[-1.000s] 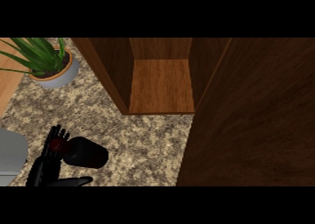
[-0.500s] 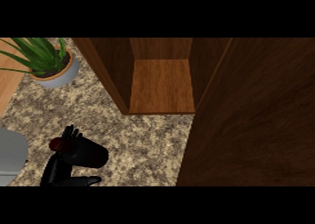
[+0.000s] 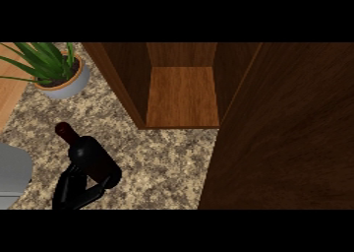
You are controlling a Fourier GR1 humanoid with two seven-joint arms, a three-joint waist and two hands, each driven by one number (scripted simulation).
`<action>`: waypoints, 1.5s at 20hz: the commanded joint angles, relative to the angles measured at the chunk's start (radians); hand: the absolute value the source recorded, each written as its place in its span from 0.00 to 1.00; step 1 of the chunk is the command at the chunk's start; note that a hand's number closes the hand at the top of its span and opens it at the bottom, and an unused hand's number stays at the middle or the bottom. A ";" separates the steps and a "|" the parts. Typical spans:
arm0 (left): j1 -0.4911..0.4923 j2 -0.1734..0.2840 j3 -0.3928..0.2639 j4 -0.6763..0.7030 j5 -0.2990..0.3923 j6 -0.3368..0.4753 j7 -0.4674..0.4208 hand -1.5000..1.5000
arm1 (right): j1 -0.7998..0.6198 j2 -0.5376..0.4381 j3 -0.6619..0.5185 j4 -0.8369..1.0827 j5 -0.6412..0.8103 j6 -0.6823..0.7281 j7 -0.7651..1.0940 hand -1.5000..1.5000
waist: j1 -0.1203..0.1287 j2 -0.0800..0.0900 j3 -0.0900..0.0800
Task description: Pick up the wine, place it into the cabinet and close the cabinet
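Got my left hand [image 3: 82,187] curled around the wine [image 3: 89,155], left of the open cabinet [image 3: 181,96], ready to load it.

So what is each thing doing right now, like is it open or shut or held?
cabinet: open, shelf bare
cabinet door: swung open, at the view's right
wine bottle: off to the cabinet's left, neck pointing up-left, held
left hand: curled round the wine bottle's lower part
potted plant: upright on the counter, untouched
right hand: not in view
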 commanded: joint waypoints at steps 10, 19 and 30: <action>-0.100 0.028 -0.001 0.120 -0.043 0.029 -0.119 1.00 | 0.132 -0.071 0.045 -0.183 0.072 0.010 -0.039 0.00 | -0.007 0.002 0.000; -0.115 0.070 -0.076 0.052 -0.066 -0.089 -0.090 1.00 | 0.145 -0.086 0.031 -0.207 0.070 -0.018 -0.035 0.00 | -0.005 -0.001 0.000; -0.006 -0.047 -0.215 -0.237 -0.031 -0.086 0.086 1.00 | 0.170 -0.107 0.004 -0.175 0.027 -0.009 -0.104 0.00 | 0.006 -0.002 0.002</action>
